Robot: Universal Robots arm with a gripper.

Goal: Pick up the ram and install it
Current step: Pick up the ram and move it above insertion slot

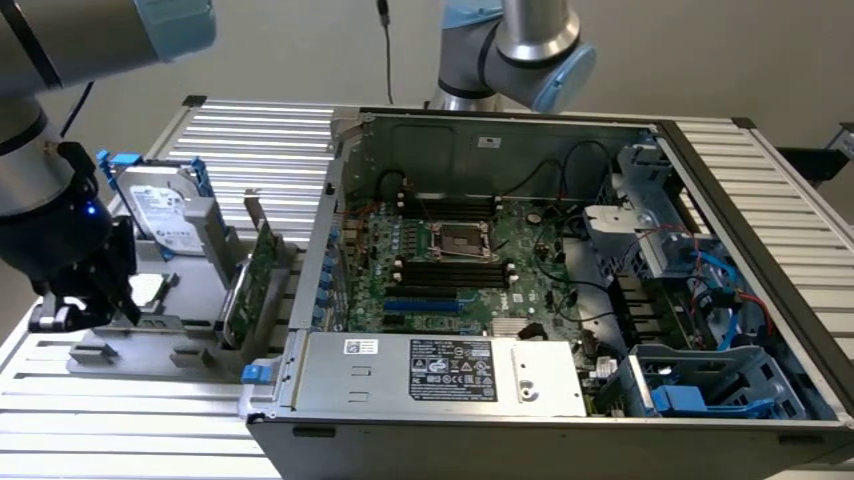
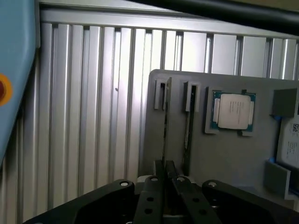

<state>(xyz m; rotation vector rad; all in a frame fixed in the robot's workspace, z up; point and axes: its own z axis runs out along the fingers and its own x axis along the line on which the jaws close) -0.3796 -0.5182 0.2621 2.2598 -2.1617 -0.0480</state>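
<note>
In the wrist view the ram [image 2: 166, 121] is held on edge just above its slot in the grey holder [image 2: 224, 154], seen as a thin dark strip. My gripper [image 2: 166, 171] is shut on it, with a black finger on each side of the strip. A second stick [image 2: 188, 126] stands in the neighbouring slot, untouched. In the exterior view my gripper [image 1: 83, 305] hangs low over the holder [image 1: 147, 345] at the exterior view's left, beside the open computer case [image 1: 667, 140]. The black memory slots [image 1: 454, 270] lie on the motherboard inside the case.
A processor chip [image 2: 233, 111] lies in a recess of the holder. A hard drive [image 1: 167, 210] and a taller green expansion card [image 1: 251, 285] stand on the holder between my gripper and the case wall. Everything rests on a ribbed aluminium table [image 1: 120, 420].
</note>
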